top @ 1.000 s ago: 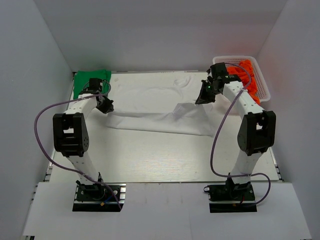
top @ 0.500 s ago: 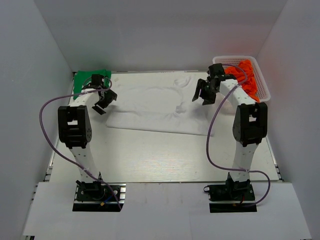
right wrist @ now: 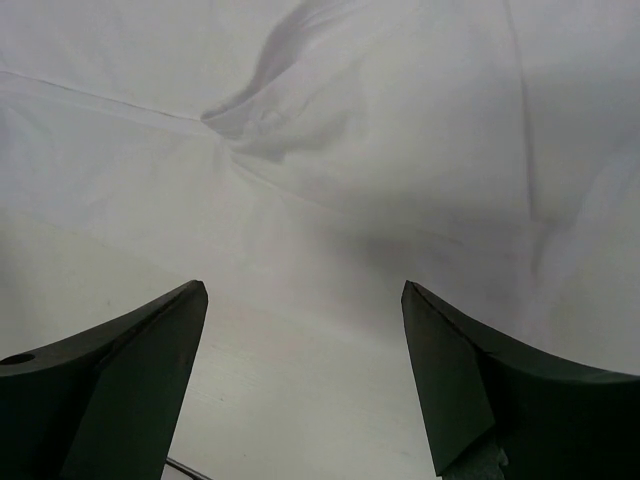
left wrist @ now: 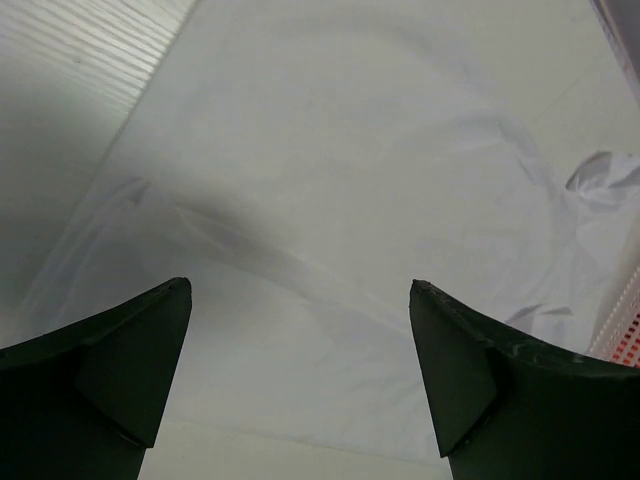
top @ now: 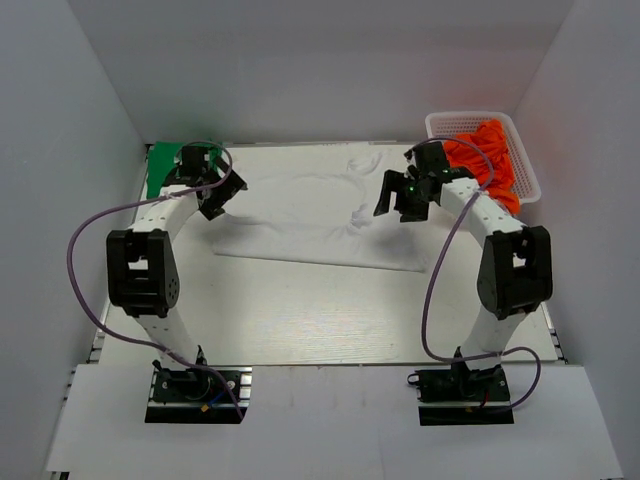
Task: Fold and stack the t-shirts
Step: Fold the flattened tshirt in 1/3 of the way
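Released since the earlier frame, the white t-shirt (top: 300,215) lies folded; left gripper (top: 218,192) and right gripper (top: 400,197) gape empty. You risk pinching both layers where it rumples.

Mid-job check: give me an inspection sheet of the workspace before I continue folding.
Surface: white table, its far half covered by cloth.
Job's things: white t-shirt spread flat mid-table, creased near its right end; green t-shirt at far left corner, partly behind the left arm.
Clutter: white lattice basket far right, holding orange items.
Grippers: left gripper and right gripper open, above the white t-shirt, holding nothing.
Cables: left purple cable and right purple cable loop beside their arms.
Surroundings: plain white walls.
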### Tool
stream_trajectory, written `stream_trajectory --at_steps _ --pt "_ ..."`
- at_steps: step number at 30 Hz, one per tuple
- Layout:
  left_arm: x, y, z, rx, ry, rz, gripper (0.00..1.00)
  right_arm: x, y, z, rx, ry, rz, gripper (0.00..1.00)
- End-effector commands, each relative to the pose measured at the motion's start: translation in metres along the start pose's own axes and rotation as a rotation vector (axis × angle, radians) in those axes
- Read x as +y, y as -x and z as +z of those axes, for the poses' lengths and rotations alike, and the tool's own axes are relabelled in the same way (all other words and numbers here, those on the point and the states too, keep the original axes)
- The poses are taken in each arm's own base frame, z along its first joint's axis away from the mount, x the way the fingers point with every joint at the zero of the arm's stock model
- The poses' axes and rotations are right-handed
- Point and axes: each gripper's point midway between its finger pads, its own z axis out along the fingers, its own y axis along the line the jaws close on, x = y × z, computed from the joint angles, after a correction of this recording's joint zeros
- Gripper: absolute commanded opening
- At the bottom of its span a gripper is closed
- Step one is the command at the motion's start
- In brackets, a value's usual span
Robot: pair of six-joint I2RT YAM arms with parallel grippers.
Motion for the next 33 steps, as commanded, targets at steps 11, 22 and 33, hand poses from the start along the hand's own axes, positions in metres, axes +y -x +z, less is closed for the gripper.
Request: stream_trajectory --at_steps 11,22,33 --pt "0.021 -0.039 0.039 0.099 0.028 0.049 1.00 0.099 0.024 0.089 0.040 0.398 -0.009 0.84" --pt "0.048 -0.053 0.053 0.161 0.138 0.073 1.00 0.094 0.048 0.126 0.005 0.391 0.044 0.84" --pt "0.030 -0.029 0.017 0.059 0.116 0.109 1.00 0.064 0.039 0.049 -0.083 0.257 0.014 0.88"
